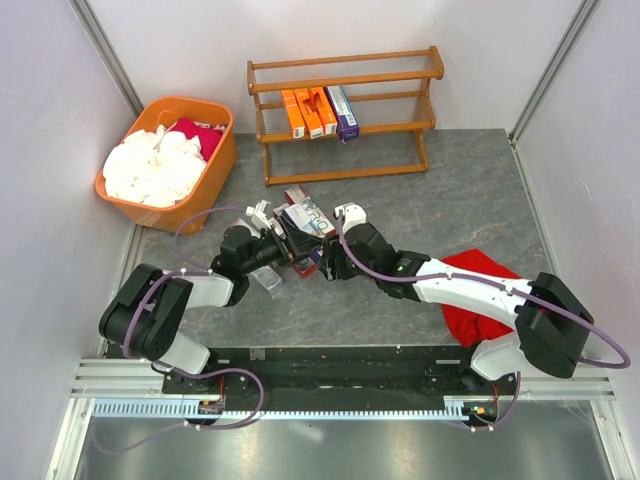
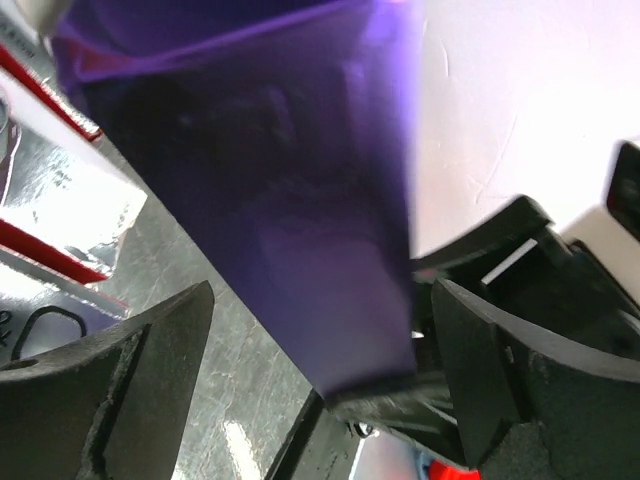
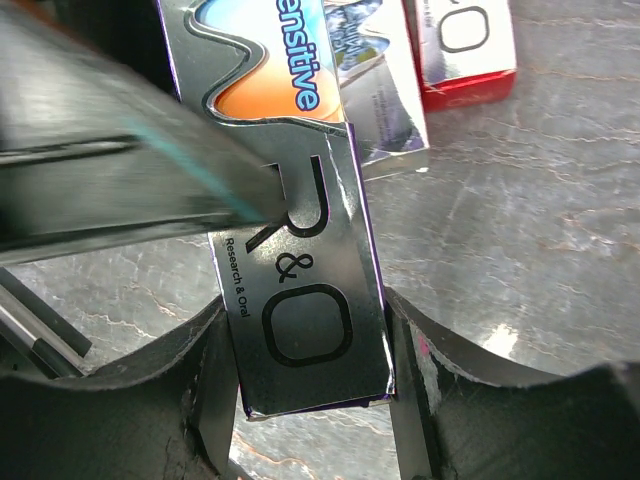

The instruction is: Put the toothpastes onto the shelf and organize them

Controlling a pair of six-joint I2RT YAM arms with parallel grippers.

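Your right gripper point(image 3: 305, 312) pinches a silver-and-purple toothpaste carton point(image 3: 325, 250) across its width, close to one end. Your left gripper point(image 2: 320, 290) has its jaws spread wide around what looks to be the same carton's purple face, and they are not clamped. This reads as a hand-over just beside the loose cartons point(image 3: 465, 50) on the surface. Square the left jaws on the flat sides and close firmly before the right releases. The shelf point(image 1: 345, 172) stands well beyond, with shelved cartons point(image 1: 318, 112) on its middle tier.
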